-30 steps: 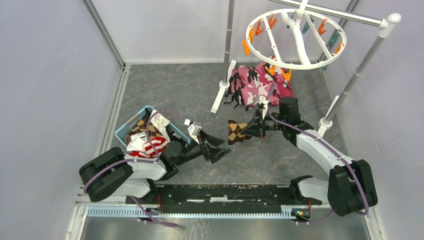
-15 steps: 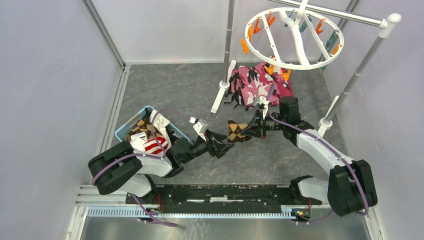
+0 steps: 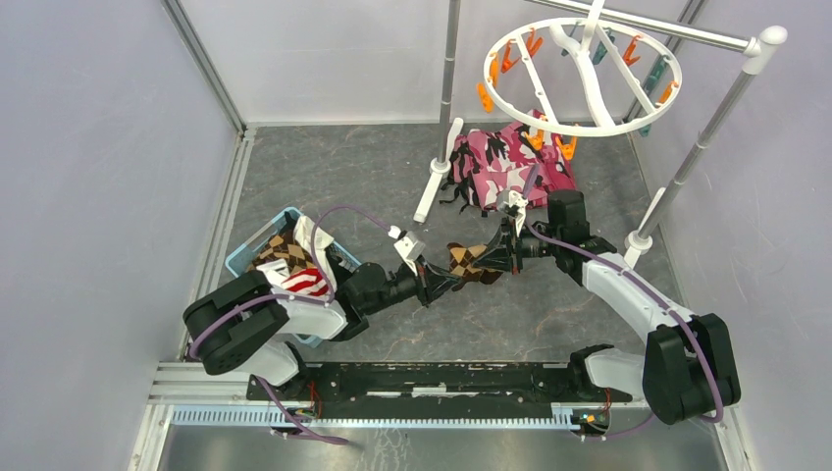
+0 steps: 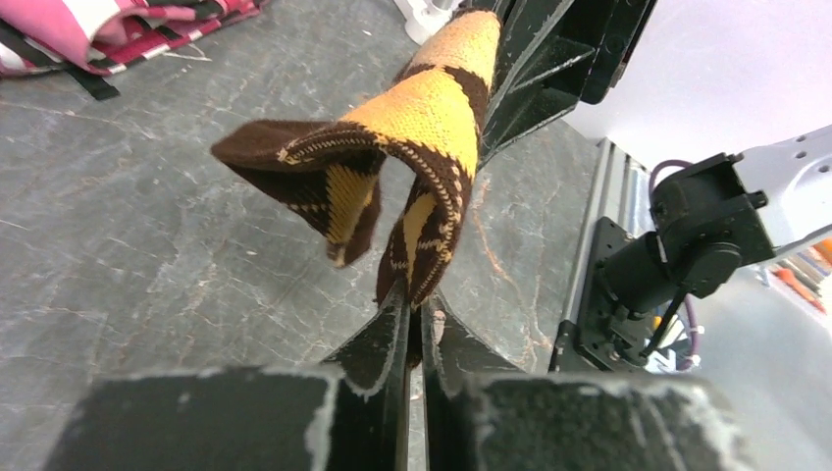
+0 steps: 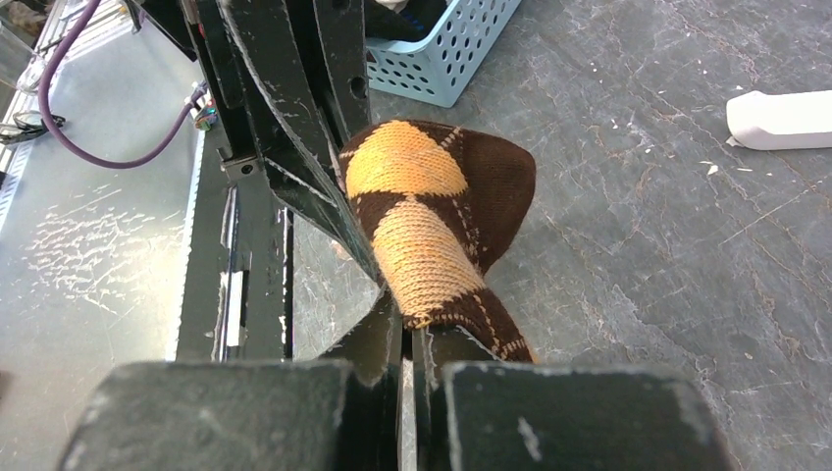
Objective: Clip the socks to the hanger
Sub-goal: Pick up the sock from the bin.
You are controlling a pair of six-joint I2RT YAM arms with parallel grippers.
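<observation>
Centre of the overhead frame: a brown-and-yellow argyle sock (image 3: 469, 263) is held between the two arms, raised clear of the grey table (image 3: 343, 177). The left gripper (image 4: 414, 312) reaches in from the lower left, its jaws pressed together on one edge of the sock. In its wrist view the fabric rises from between the fingers and curls over toward the other arm. The right gripper (image 5: 407, 329) reaches in from the right and is clamped on the sock's opposite end, the knit pinched between its nearly touching fingers. The two grippers face each other, tips close together. Upper right: the hanger (image 3: 598, 129), a white ring with orange and teal clips, hangs from a silver rail (image 3: 706, 35), well apart from the held sock. Below it in the frame, a pink camouflage cloth (image 3: 500, 162) lies on the table. Left of centre: a light-blue basket (image 3: 257, 238) beside the left arm holds more socks (image 3: 285, 250), argyle and red-and-white striped.
</observation>
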